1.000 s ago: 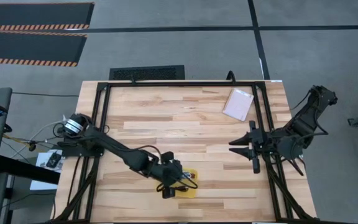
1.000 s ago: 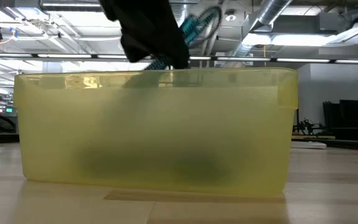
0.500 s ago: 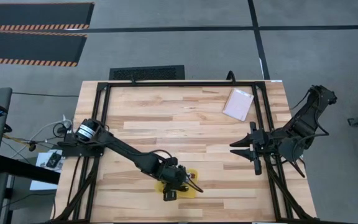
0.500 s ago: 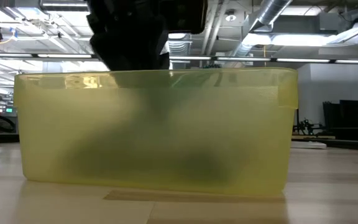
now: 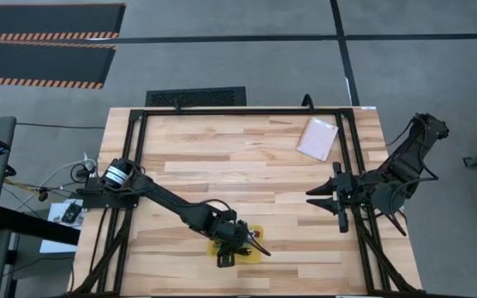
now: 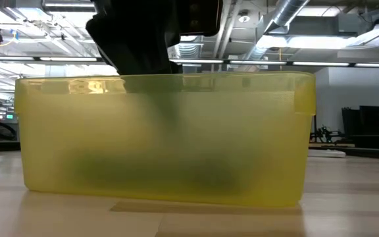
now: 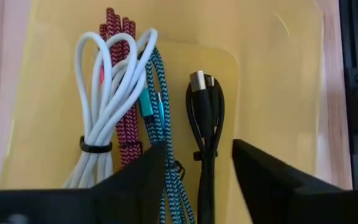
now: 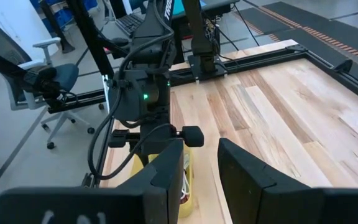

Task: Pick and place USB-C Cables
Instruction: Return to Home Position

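Left wrist view, black cable (image 7: 205, 118) between fingers (image 7: 135, 180)

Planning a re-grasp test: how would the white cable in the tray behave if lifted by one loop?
Likely floppy: the white cable is thin loops that would sag. Probably stays bundled, since a black tie cinches it. It may drag the red cable along, as their loops overlap.

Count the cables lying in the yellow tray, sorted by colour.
In the yellow tray:
white cable: 1
dark red cable: 1
teal cable: 1
black cable: 1
Total: 4
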Tool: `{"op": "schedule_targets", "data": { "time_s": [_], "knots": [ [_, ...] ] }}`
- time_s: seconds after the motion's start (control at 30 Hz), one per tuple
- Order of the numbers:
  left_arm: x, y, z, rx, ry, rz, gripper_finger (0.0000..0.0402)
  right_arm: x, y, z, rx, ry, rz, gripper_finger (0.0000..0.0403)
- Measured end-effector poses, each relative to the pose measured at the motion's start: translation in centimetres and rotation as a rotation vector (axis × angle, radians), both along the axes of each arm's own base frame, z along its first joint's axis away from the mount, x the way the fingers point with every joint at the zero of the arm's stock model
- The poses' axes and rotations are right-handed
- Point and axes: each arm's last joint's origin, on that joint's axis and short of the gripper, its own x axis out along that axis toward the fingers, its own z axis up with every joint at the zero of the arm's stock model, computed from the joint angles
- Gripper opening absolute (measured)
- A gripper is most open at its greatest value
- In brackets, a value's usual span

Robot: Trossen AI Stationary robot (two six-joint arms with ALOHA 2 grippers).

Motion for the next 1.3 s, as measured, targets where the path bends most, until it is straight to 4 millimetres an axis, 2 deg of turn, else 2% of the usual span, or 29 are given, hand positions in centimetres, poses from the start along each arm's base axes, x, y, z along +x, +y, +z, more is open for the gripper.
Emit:
{"op": "schedule_targets", "data": {
  "time_s": [0.1, 0.2, 0.3, 0.43, 0.6, 0.7, 0.83, 0.9, 0.97, 1.03, 1.13, 1.3],
  "knots": [
    [0.0, 0.3, 0.2, -0.005, 0.003, 0.007, 0.0203, 0.0, 0.0, 0.0, 0.0, -0.002, 0.0, 0.0123],
    [0.0, 1.0, 1.5, -0.034, -0.02, 0.021, 0.0233, 0.0, 0.0, 0.1, 0.008, -0.01, 0.0, 0.0123],
    [-0.3, 1.7, 4.0, -0.059, -0.081, 0.034, 0.0245, -0.1, 0.1, 0.3, 0.021, -0.019, 0.015, 0.0123],
    [-1.7, 2.8, 9.1, -0.077, -0.23, 0.048, 0.0245, -0.3, 0.4, 0.1, 0.014, 0.002, 0.054, 0.0123],
    [-5.2, 4.3, 15.4, -0.09, -0.397, 0.047, 0.0246, -0.6, 0.3, -0.3, -0.021, 0.042, 0.086, 0.0123],
    [-7.6, 5.3, 18.5, -0.07, -0.488, 0.068, 0.0246, -0.7, 0.2, 0.3, -0.108, -0.009, 0.099, 0.0123],
    [-12.0, 6.5, 21.9, 0.109, -0.684, 0.075, 0.0246, -1.9, -1.2, 2.3, -0.121, -0.142, 0.091, 0.0123],
    [-14.6, 7.5, 22.9, 0.131, -0.771, 0.087, 0.0246, -2.8, -1.9, 2.9, -0.118, -0.178, 0.11, 0.0123],
    [-17.0, 8.4, 22.6, 0.119, -0.831, 0.095, 0.0246, -3.8, -2.6, 3.3, -0.114, -0.203, 0.134, 0.0123],
    [-19.0, 9.2, 21.0, 0.094, -0.889, 0.114, 0.0246, -4.9, -3.4, 3.4, -0.098, -0.232, 0.154, 0.0123],
    [-21.2, 9.9, 17.2, 0.039, -0.955, 0.144, 0.0246, -5.8, -4.5, 2.2, -0.093, -0.262, 0.098, 0.0123],
    [-23.3, 10.8, 10.5, -0.07, -1.009, 0.208, 0.0246, -7.0, -6.1, -1.1, -0.032, -0.322, 0.056, 0.0123]
  ]
}}
